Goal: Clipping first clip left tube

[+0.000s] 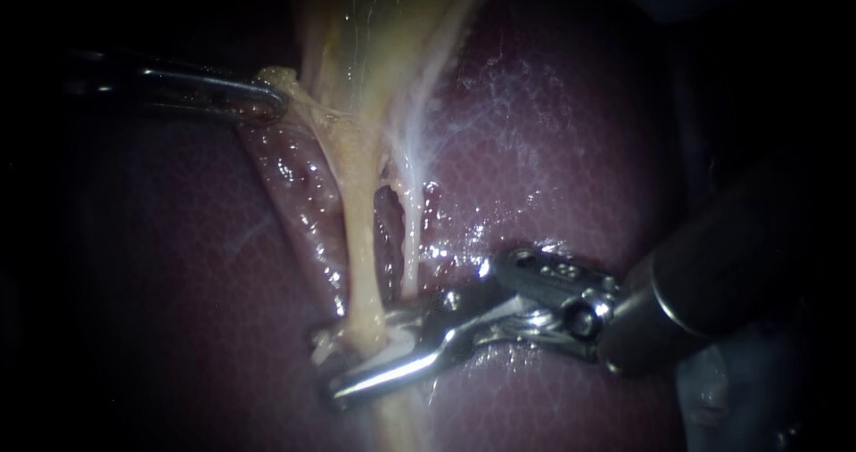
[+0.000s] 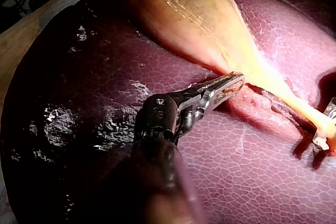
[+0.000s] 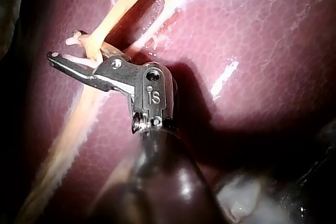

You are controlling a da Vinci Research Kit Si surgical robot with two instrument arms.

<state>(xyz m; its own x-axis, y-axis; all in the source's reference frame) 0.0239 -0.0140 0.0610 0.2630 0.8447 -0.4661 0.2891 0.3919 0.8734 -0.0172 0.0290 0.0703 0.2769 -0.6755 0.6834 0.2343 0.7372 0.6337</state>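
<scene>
The right instrument [image 1: 326, 364] comes in from the lower right, low over the liver [image 1: 553, 149], and its jaws straddle the left tube [image 1: 357, 238]. That tube is the thicker, pale yellow cord running down from the gallbladder [image 1: 357, 24]. It passes straight between the jaws near their tips, with one jaw behind it and the other in front. The jaws stand open in a clear V, not yet closed down on the tube. In the right wrist view the tube crosses the jaws at a slant, taut above them and looser beyond. A small whitish piece [image 1: 319, 343] shows just past the tube at the jaw tips. It could be the ends of a clip, though from here I can't be sure.

The right tube [image 1: 412, 238] is thinner and paler. It runs down just beside the left one, outside the jaws, and ends close to their hinge.

Well apart from all this, the left instrument [image 1: 275, 104] reaches in from the left. Its jaws are closed on a bit of pale tissue at the edge of the gallbladder's narrow end, where the left tube starts.
</scene>
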